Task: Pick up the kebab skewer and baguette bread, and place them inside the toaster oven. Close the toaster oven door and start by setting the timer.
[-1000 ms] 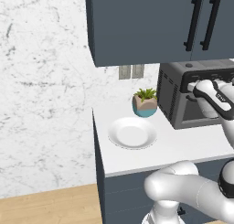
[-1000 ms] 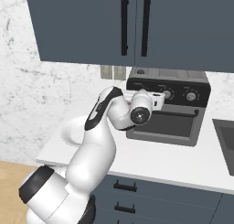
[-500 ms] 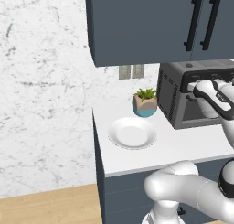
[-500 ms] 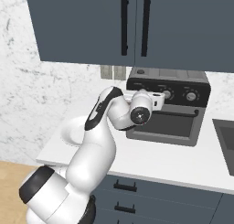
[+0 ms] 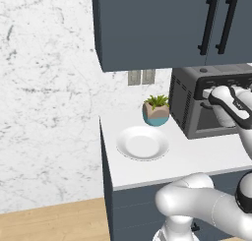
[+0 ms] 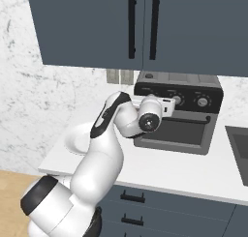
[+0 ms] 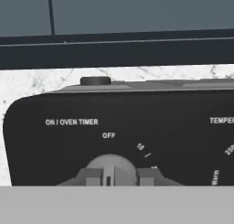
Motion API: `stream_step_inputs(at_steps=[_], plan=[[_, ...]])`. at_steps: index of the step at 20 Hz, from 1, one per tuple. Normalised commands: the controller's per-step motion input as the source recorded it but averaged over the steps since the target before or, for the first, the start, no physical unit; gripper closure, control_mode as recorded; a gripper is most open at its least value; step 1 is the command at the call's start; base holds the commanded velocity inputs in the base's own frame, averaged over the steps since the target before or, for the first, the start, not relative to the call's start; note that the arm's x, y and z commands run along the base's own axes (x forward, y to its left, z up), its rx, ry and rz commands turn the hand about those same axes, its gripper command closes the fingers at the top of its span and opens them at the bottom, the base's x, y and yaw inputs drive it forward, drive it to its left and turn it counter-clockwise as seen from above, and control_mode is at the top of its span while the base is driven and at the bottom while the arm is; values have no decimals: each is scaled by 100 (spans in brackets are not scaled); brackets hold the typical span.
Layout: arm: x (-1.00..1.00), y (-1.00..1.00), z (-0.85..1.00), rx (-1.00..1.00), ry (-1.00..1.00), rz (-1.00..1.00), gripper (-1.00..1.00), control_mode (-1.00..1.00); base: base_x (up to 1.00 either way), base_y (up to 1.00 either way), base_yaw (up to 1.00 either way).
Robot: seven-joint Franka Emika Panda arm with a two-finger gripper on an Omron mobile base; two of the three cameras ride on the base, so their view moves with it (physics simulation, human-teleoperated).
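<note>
The toaster oven (image 6: 180,79) stands at the back of the counter, and I see its vented side (image 5: 181,103) from the left. The toaster oven door (image 6: 187,132) is closed upright, with its bar handle across the top. My gripper (image 6: 169,107) (image 5: 208,94) is pressed against the left end of the knob row. Close up, the ON / OVEN TIMER knob (image 7: 109,165) points at OFF, and my gripper (image 7: 118,176) is shut on it, one fingertip (image 7: 89,175) against each side. The kebab skewer and the baguette bread are out of view.
A white plate (image 5: 142,142) (image 6: 76,137) lies bare on the counter left of the oven. A small potted plant (image 5: 156,109) stands between plate and oven. Dark blue wall cabinets (image 6: 145,23) hang low above the oven. A sink (image 6: 240,140) lies to the right.
The jaws have stayed on the timer knob. The arm, the oven and the base have stayed in place.
</note>
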Motion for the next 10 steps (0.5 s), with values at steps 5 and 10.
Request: stream_step_inputs(at_steps=[5, 10], plan=[[0, 0, 0, 0, 0, 0, 100, -100, 0, 0, 0], [0, 0, 0, 0, 0, 0, 100, -100, 0, 0, 0]])
